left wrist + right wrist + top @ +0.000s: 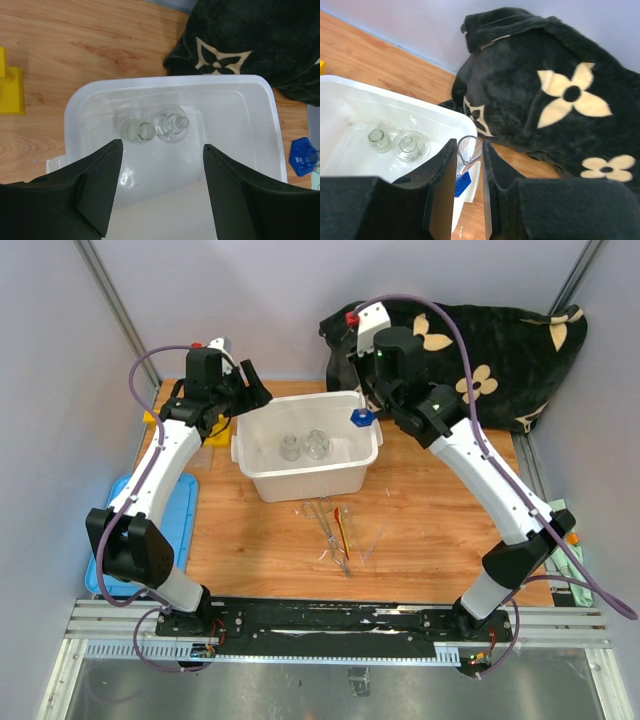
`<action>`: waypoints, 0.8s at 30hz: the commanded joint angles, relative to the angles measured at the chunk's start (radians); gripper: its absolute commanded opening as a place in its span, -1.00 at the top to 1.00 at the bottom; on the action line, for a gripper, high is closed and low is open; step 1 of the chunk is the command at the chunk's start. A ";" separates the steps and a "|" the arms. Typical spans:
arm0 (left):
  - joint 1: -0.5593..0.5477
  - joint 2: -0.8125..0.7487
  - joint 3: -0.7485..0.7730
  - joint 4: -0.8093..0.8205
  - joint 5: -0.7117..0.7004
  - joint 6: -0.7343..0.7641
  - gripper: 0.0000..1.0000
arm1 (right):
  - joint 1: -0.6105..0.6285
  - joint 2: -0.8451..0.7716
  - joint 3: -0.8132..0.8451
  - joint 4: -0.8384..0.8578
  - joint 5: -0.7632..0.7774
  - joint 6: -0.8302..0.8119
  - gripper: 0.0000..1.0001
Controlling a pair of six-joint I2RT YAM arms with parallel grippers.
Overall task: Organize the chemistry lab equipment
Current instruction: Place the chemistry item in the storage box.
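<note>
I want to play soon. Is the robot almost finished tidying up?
Partway. A beaker and a flask already sit in the white bin. The right gripper holds the blue-based glass piece at the bin's rim. The tweezers and red-orange tool lie on the table.

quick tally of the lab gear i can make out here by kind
small glass beaker: 1
glass flask: 1
blue-based glass piece: 1
metal tweezers: 1
red-orange tool: 1
yellow rack: 1
total: 6

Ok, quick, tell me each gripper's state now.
Left gripper: open, empty, above the white bin.
Right gripper: closed on the blue-based glass piece at the bin's rim.
</note>
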 commanded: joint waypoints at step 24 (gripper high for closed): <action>0.040 0.031 0.046 0.032 -0.006 0.003 -0.39 | -0.008 0.192 -0.305 0.550 -0.001 0.022 0.83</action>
